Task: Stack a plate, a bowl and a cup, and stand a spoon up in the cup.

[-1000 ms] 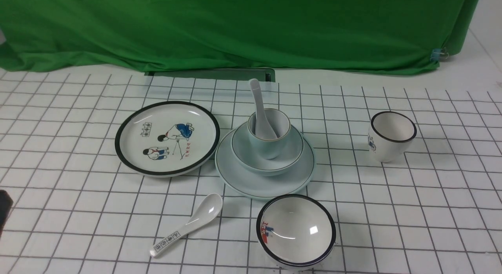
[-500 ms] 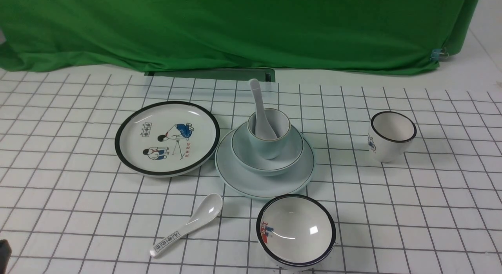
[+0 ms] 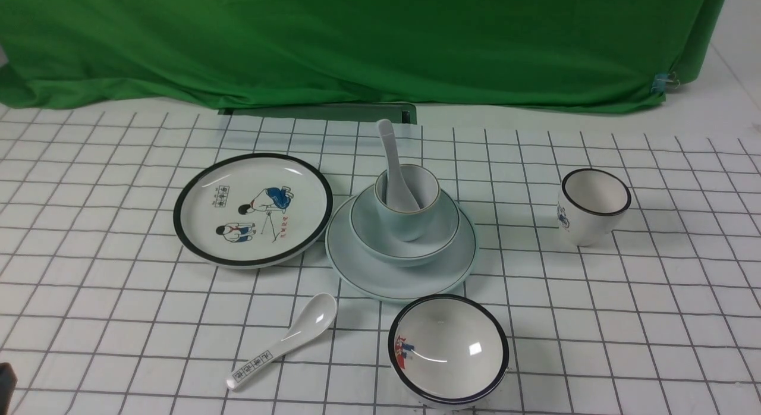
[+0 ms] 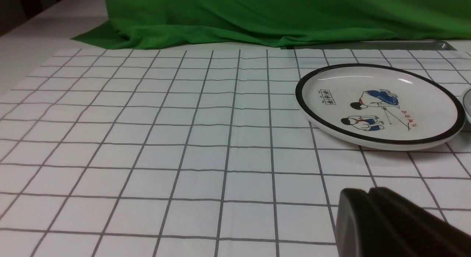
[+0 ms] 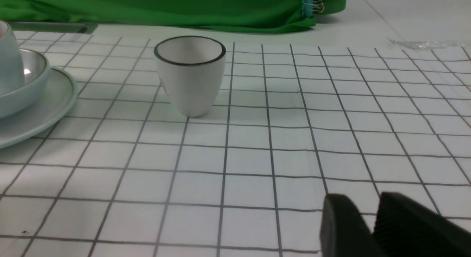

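Found the fingers point(image 4: 349, 220) of the left gripper point(image 4: 369, 198) pressed together with nothing between them, low over the checked tablecloth point(image 3: 119, 284) and well apart from the dishes. Found the fingers point(image 5: 338, 220) of the right gripper point(image 5: 373, 211) parted by a narrow gap, gripping nothing, also low over the cloth and well short of the crockery. Saw a green backdrop point(image 3: 357, 46) draped along the far edge of the table. Noted a black-rimmed plate with cartoon figures point(image 3: 250, 210) left of centre, just beside the plate point(image 3: 380, 281), its rim very near or touching. Saw the plate flat at mid-table, carrying the bowl point(image 3: 386, 248) on its middle. Noted a black-rimmed bowl point(image 3: 449, 349) on the cloth in front of the stack, near the plate's front edge. Saw the cup point(image 3: 407, 225) upright inside the bowl. Noted a white cup with a black rim point(image 3: 594, 207) upright to the right, well apart from the stack. Saw the spoon point(image 3: 389, 159) standing in the cup, scoop down, handle leaning up over the far rim. Noted a printed-handle spoon point(image 3: 285, 340) lying flat on the cloth to the front left.
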`<action>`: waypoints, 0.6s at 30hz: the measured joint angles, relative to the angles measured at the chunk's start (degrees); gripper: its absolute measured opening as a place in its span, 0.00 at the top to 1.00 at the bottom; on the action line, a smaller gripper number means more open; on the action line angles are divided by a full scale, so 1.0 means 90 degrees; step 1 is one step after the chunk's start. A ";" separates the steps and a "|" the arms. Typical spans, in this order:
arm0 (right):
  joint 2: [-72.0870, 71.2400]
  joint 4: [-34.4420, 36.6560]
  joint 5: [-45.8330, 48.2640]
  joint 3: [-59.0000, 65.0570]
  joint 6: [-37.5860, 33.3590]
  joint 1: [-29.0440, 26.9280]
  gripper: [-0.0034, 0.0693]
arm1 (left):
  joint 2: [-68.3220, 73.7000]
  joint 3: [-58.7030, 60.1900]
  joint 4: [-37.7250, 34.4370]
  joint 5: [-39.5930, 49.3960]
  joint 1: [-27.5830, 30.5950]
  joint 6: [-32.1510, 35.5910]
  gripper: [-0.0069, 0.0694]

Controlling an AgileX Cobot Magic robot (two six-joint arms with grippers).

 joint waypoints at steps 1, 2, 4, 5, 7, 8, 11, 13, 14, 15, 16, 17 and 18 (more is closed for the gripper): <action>0.0000 0.0000 0.0000 0.0000 0.0000 0.0000 0.69 | 0.0000 0.0000 0.0002 0.0000 0.0000 0.0000 0.95; 0.0000 0.0000 0.0000 0.0000 0.0000 0.0000 0.69 | 0.0000 0.0000 0.0014 0.0000 0.0000 0.0000 0.95; 0.0000 0.0000 0.0000 0.0000 0.0000 0.0000 0.69 | 0.0000 0.0000 0.0022 0.0000 0.0000 0.0000 0.95; 0.0000 0.0000 0.0000 0.0000 0.0000 0.0000 0.69 | 0.0000 0.0000 0.0022 -0.0006 0.0000 0.0000 0.95; 0.0000 0.0000 0.0000 0.0000 0.0000 0.0000 0.68 | 0.0000 0.0000 0.0022 -0.0006 0.0000 0.0000 0.95; 0.0000 0.0000 0.0000 0.0000 0.0000 0.0000 0.68 | 0.0000 0.0000 0.0022 -0.0006 0.0000 0.0000 0.95; 0.0000 0.0000 0.0000 0.0000 0.0000 0.0000 0.68 | 0.0000 0.0000 0.0063 -0.0006 0.0000 0.0013 0.95; 0.0000 0.0000 0.0000 0.0000 0.0000 0.0000 0.68 | 0.0000 0.0000 0.0070 -0.0006 0.0000 0.0013 0.95; 0.0000 0.0000 0.0000 0.0000 0.0000 0.0000 0.67 | 0.0000 0.0000 0.0070 -0.0006 0.0000 0.0013 0.95; 0.0000 0.0000 0.0000 0.0000 0.0000 0.0000 0.67 | 0.0000 0.0000 0.0070 -0.0006 0.0000 0.0013 0.95; 0.0000 0.0000 0.0000 0.0000 0.0000 0.0000 0.67 | 0.0000 0.0000 0.0070 -0.0006 0.0000 0.0013 0.95; 0.0000 0.0000 0.0000 0.0000 0.0000 0.0000 0.67 | 0.0000 0.0000 0.0070 -0.0006 0.0000 0.0013 0.95; 0.0000 0.0000 0.0000 0.0000 0.0000 0.0000 0.66 | 0.0000 0.0000 0.0070 -0.0006 0.0000 0.0013 0.95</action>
